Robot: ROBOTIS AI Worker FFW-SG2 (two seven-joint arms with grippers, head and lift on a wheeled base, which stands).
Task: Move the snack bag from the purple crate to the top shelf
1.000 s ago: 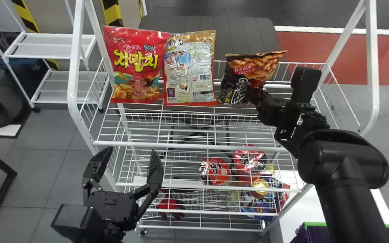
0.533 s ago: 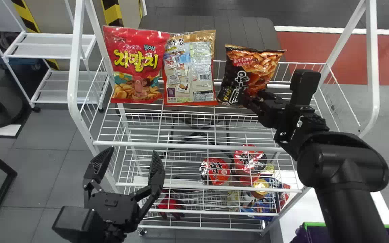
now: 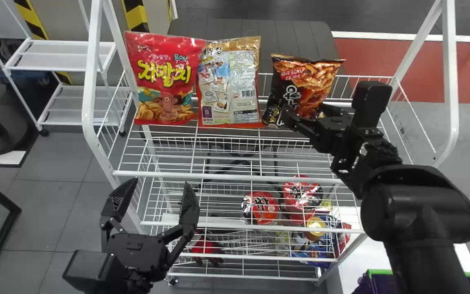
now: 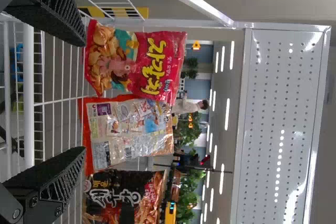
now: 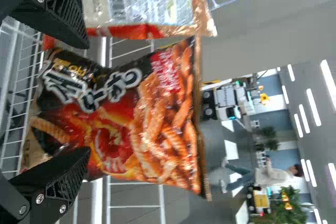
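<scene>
Snack bag (image 3: 306, 83) now stands on the top shelf (image 3: 218, 175), straighter than before, as the right claw (image 5: 89, 98) has spread wide around it, gripping nothing; placement seems made, withdrawal remaining. The left claw (image 3: 160, 183) waits, open and empty, before the rack.

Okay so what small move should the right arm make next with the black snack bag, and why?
Probably ease the right gripper back, since its fingers stand apart and the black snack bag appears to stand on the top shelf beside the gold-topped bag.
</scene>
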